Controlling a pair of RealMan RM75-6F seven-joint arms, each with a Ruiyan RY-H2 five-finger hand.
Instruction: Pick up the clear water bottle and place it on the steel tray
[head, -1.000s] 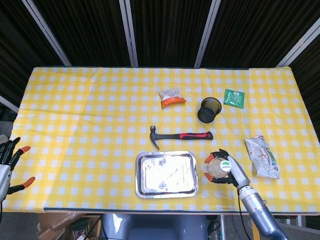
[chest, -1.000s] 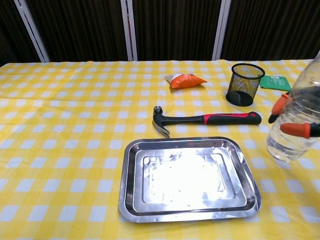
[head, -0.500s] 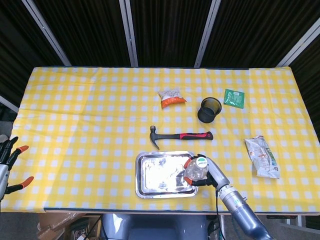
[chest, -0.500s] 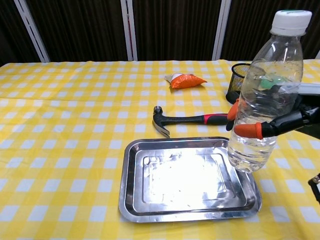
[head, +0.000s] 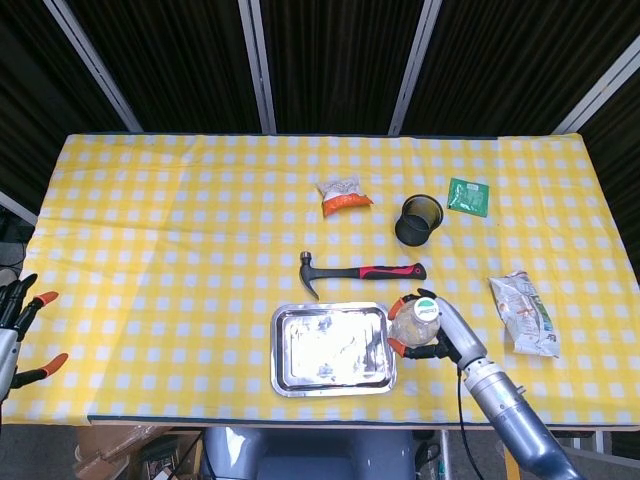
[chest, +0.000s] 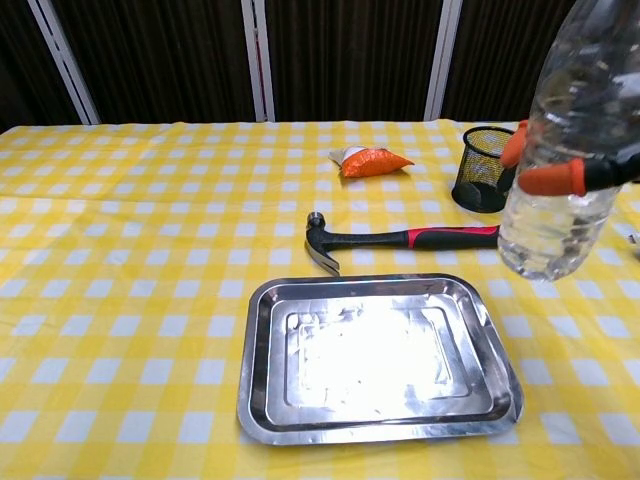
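Water bottle (chest: 556, 170) first: clear, part-filled, and I have it gripped in my right hand (head: 440, 335), orange-tipped fingers (chest: 548, 181) wrapped round its middle, upright and well off the surface. What bothers me is the drift. Half a second ago I had it over the right-hand part of the steel tray (head: 333, 348), its base hanging above the tray's inner floor; now it sits back out to the right, past the tray's right rim in the head view, and higher in the chest view, so the cap is cut off by the top of the frame. So I've pulled away from the drop point rather than closing on it, and the placement is not yet done. I judge that I need to bring the hand back to my left until the base is over the tray's flat middle, then lower straight down before loosening my grip. The hammer (head: 358, 271) lies just beyond the hand, its red and black handle close to the bottle's line, and the black mesh cup (head: 419, 220) stands further off beyond that, so I'd keep the travel sideways, not forward. My left hand (head: 22, 335) idles at the far left edge of the surface, fingers spread, holding nothing.
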